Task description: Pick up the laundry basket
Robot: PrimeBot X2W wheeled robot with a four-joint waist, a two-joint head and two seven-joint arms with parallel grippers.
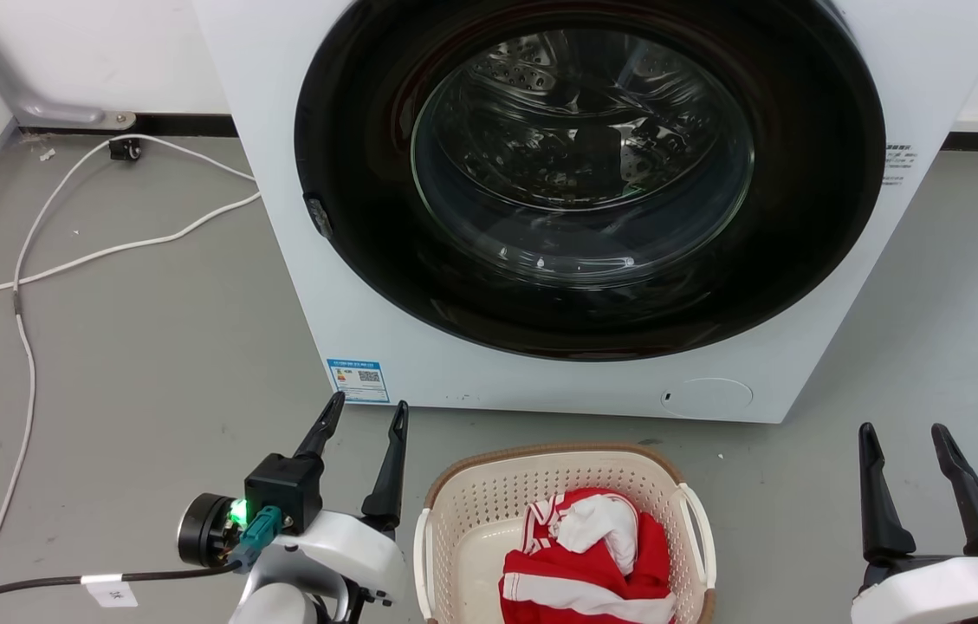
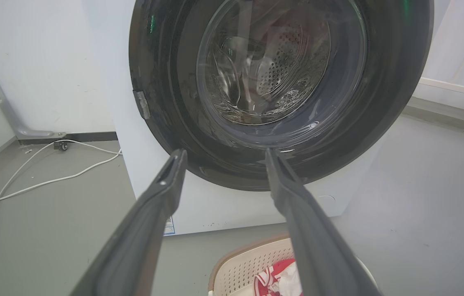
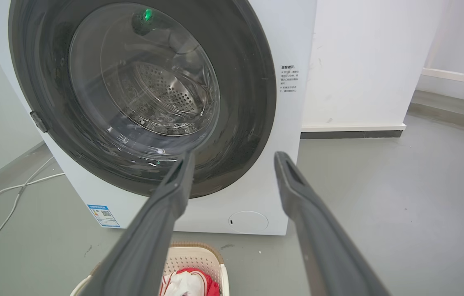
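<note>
Item: cream perforated plastic laundry basket with brown woven-look rim (image 1: 476,520); stands on the grey floor (image 1: 151,364) just in front of the white front-loading washer (image 1: 263,130), between your two grippers; holds a red-and-white garment (image 1: 592,555).
Left gripper (image 1: 369,406): fingers spread, empty; near the basket's left white handle (image 1: 421,555).
Right gripper (image 1: 903,431): fingers spread, empty; well apart from the right white handle (image 1: 701,529).
Step, as judged: approach; nothing gripped.
Next move: you lower both grippers and bring each to a handle; the right has farther to go.
Unclear: the basket's near end, cut off at the head view's bottom edge; what lies beneath the garment; the gap behind each handle.
</note>
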